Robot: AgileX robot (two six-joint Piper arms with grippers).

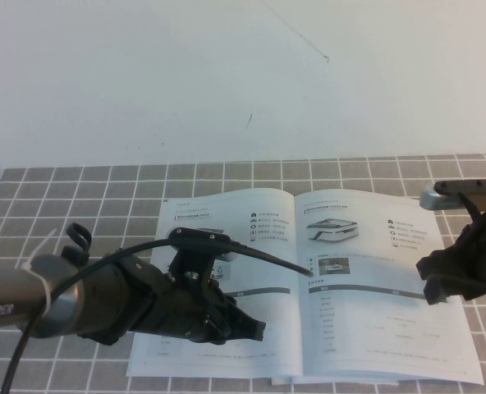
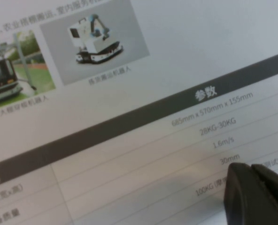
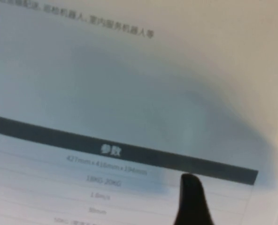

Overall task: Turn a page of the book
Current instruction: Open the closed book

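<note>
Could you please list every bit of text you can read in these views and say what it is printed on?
"685mm x 570mm x 155mm", "28KG-30KG", "1.6m/s", "30mm": spec table on the book's left-hand leaf, by the left hand.
"427mm", "1.0m/s": only partly legible, the page under the right hand.
Chinese captions, other rows, and lettering on the left arm: blurred.

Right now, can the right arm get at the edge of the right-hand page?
Probably yes. The right gripper hangs just over the page near its outer edge, with nothing between them. The left gripper sits over the left-hand page, out of its way.

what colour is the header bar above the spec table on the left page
Dark grey bar with white characters, clearest in the left wrist view.
</note>
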